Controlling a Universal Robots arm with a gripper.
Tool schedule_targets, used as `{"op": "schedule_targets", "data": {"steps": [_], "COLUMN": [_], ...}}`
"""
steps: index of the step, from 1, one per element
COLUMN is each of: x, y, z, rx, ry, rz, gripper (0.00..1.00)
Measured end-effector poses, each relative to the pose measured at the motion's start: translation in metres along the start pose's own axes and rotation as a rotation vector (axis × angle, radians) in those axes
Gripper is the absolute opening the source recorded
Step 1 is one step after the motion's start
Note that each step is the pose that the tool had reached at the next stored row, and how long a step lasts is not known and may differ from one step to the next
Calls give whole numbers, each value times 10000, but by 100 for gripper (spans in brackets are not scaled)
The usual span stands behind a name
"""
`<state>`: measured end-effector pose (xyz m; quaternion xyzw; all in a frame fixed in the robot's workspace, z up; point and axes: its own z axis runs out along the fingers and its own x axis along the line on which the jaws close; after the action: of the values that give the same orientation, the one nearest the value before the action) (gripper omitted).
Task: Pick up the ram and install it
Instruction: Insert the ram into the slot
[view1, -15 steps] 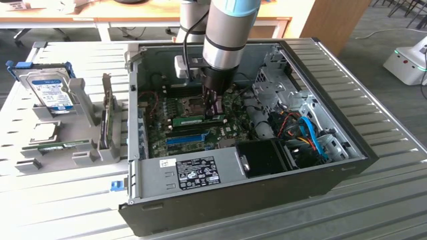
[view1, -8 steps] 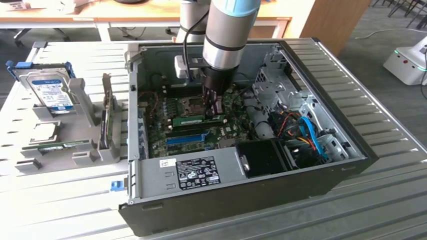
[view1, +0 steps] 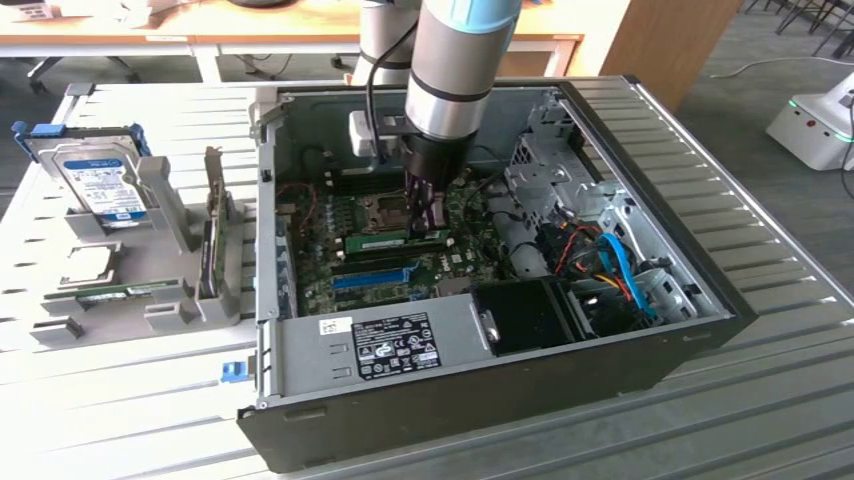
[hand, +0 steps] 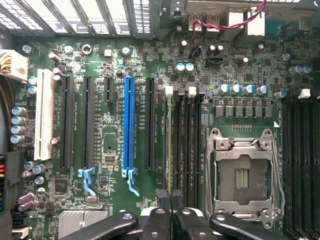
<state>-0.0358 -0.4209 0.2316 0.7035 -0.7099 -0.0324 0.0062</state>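
Tool (view1: 429, 222), fingers together, sits over one end of the upright ram (view1: 394, 241).

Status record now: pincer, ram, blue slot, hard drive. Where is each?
pincer: shut, down inside the open computer case, over the memory slots
ram: green stick sitting in a memory slot just below the pincer tips; contact cannot be told
blue slot: empty
hard drive: in the grey holder outside the case, on the exterior view's left
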Motion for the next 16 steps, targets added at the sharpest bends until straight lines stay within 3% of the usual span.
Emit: {"op": "schedule_targets", "data": {"steps": [16], "x": [0], "y": [-2], "z": [25], "rx": [0], "ry": [-2], "rz": [0], "gripper": [12]}}
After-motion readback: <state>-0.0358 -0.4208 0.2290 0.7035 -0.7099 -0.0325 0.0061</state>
